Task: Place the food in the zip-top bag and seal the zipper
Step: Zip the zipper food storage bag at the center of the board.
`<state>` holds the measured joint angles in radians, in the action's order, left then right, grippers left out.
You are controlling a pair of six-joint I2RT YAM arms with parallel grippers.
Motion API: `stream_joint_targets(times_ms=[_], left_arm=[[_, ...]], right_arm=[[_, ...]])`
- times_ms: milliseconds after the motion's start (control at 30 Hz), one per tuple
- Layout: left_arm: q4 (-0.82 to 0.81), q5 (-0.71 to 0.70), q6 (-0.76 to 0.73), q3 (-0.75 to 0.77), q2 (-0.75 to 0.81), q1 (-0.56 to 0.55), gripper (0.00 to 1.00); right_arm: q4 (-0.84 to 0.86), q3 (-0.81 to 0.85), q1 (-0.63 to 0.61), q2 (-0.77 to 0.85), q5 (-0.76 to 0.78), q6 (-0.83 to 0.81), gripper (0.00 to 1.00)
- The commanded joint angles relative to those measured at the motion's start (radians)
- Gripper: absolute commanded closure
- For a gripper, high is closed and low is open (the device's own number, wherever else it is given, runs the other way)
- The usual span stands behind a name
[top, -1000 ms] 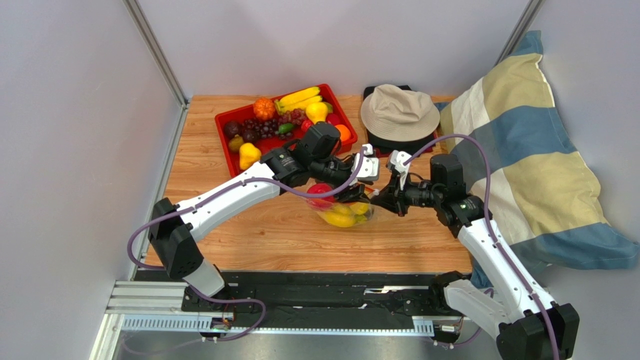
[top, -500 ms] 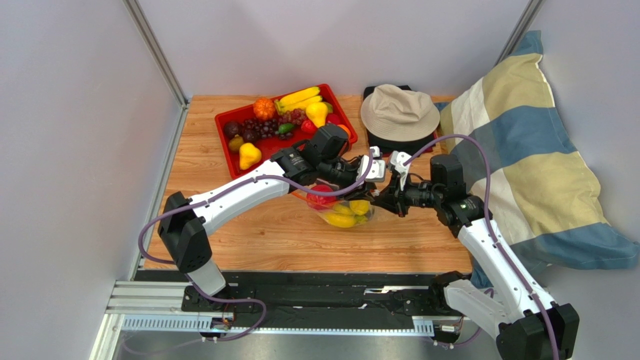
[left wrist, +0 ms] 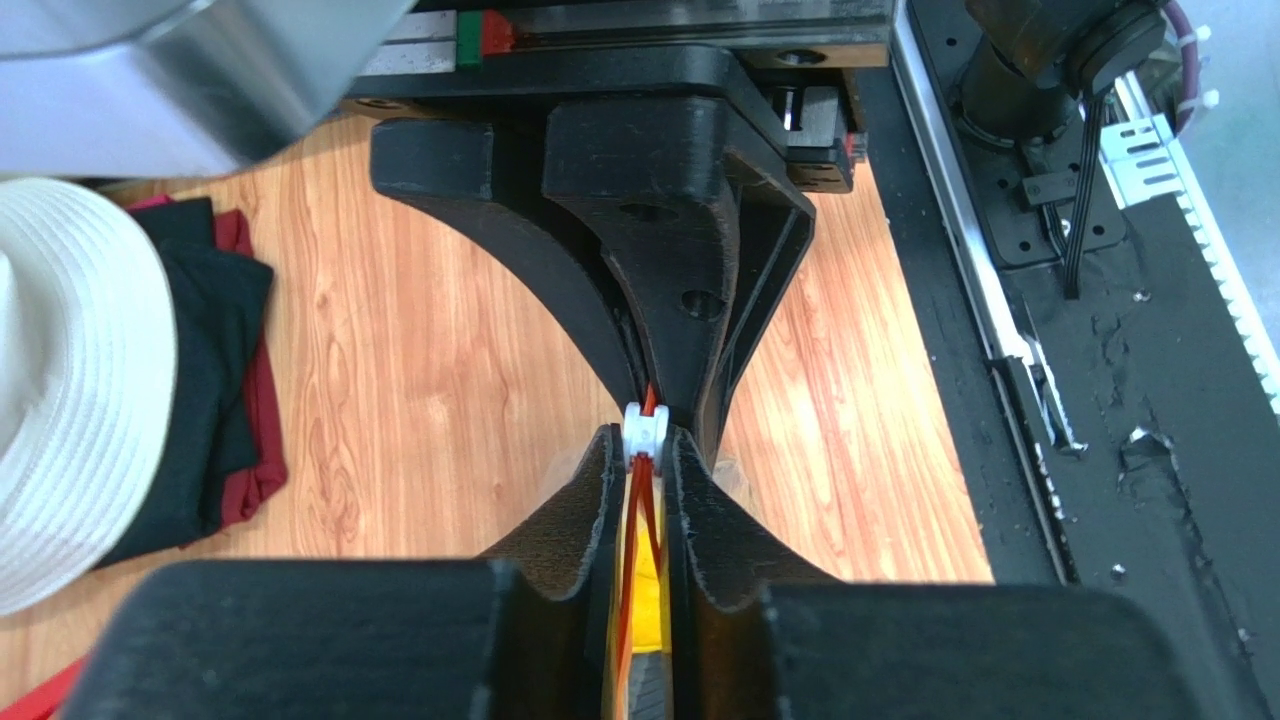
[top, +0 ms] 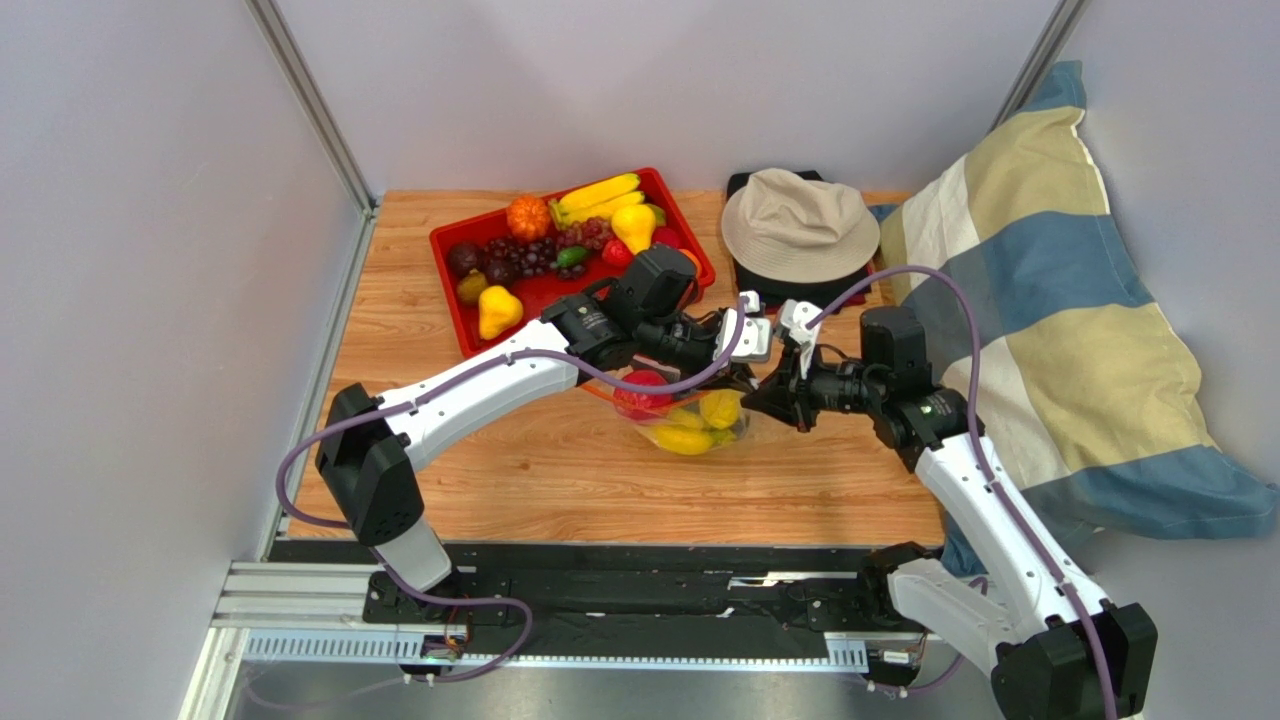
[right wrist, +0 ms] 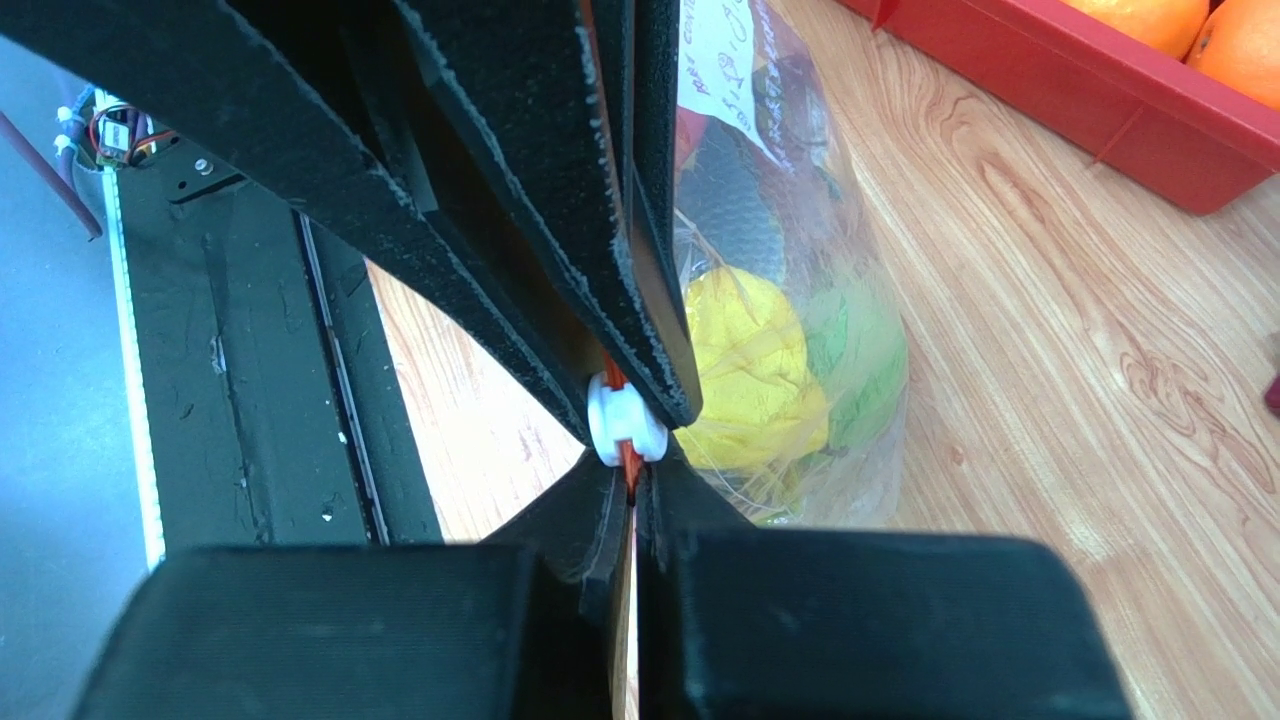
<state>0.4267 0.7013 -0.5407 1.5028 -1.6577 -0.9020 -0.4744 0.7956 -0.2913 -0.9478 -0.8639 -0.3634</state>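
Note:
The clear zip-top bag [top: 706, 438] lies mid-table with food inside: a red apple [top: 643, 395], yellow fruit [right wrist: 747, 368] and a green piece [right wrist: 864, 348]. Its orange-red zipper [left wrist: 643, 503] carries a white slider [left wrist: 645, 432]. My left gripper [left wrist: 645, 455] is shut on the zipper strip, with the slider at its fingertips. My right gripper [right wrist: 633, 488] faces it tip to tip and is shut on the bag's edge just beyond the slider [right wrist: 624, 425]. In the top view the left gripper [top: 747, 378] and right gripper [top: 768, 398] meet at the bag's right end.
A red tray [top: 448, 240] at the back left holds more toy fruit, among them an orange [top: 528, 218], bananas [top: 598, 194] and a yellow pear [top: 498, 311]. A beige hat [top: 798, 222] lies on dark cloth behind the grippers. A striped pillow [top: 1052, 300] leans at the right.
My left gripper has moved slightly right at the bag's mouth and its jaws have closed onto the zipper. The right arm has held still.

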Motion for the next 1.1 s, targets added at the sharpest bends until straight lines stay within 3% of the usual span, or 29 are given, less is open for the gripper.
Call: stream_joint_targets(times_ms=[0,1067], left_arm=[[-0.013,0.004,-0.027,0.019,0.012,0.015,0.99],[0.31,-0.043,-0.174,-0.133,0.226,0.275,1.0]], right_arm=[[0.034,0.054,0.003,0.014,-0.011,-0.009,1.0],[0.03,0.063,0.202,0.02,-0.037,0.084,1.0]])
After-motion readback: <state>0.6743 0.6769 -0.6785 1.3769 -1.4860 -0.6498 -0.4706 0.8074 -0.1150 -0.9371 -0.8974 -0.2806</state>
